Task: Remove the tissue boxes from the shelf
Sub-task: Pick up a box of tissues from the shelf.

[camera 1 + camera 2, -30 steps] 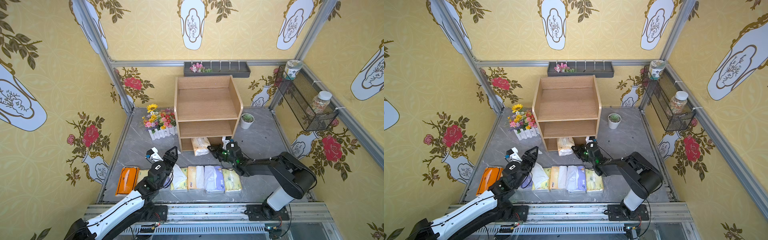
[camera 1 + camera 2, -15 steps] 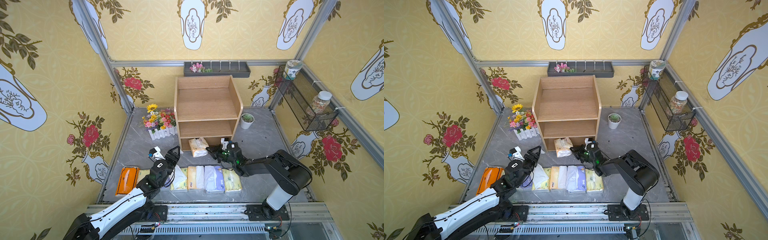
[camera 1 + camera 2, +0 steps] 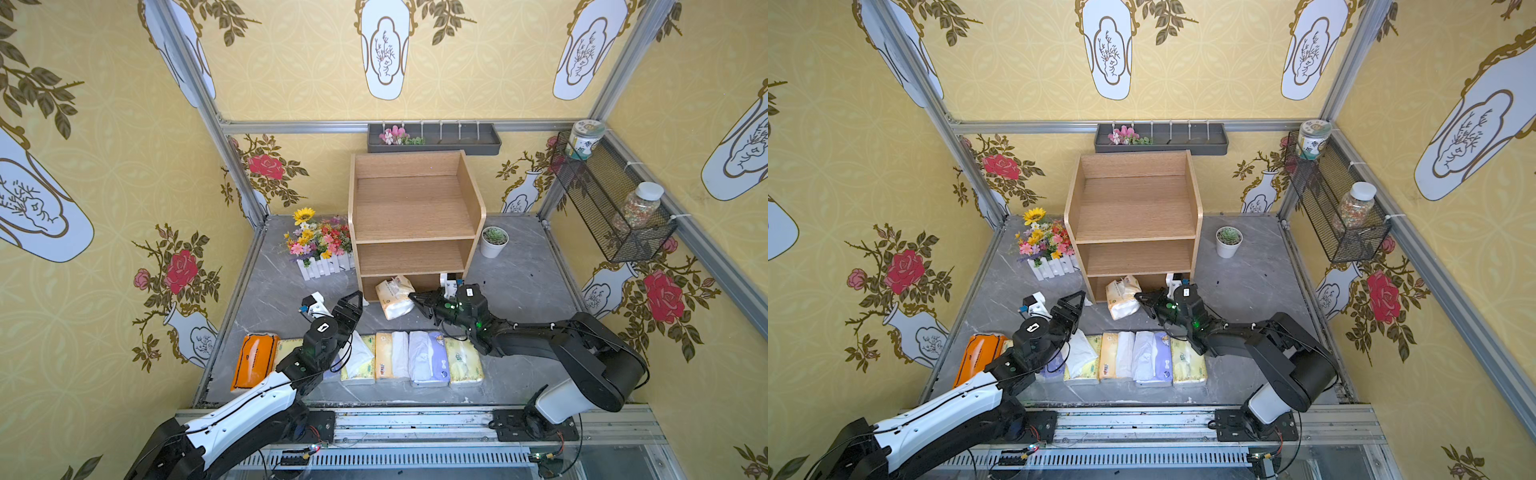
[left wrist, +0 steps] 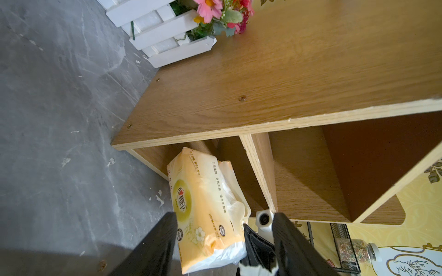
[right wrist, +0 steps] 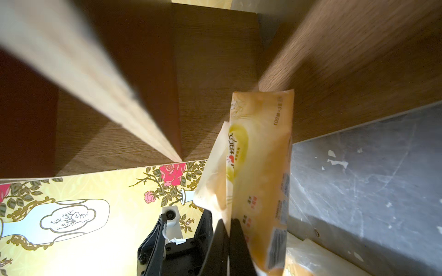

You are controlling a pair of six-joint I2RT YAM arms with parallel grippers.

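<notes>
1. Where the right arm (image 3: 519, 336) folds at the elbow and runs low across the desk (image 3: 519, 282), the right end effector (image 3: 414, 297) is pressed together, pinching the tan tissue pack (image 3: 394, 297) by its wrapper edge (clearest in the right wrist view).
2. The left arm (image 3: 257, 395) reaches forward over the row of packs (image 3: 390, 355); the left end effector (image 3: 353, 300) is spread, gripping nothing.
3. The tan tissue pack lies half out of the bottom tier of the shelf (image 3: 411, 203), its long axis running from that opening toward the desk's front.
</notes>
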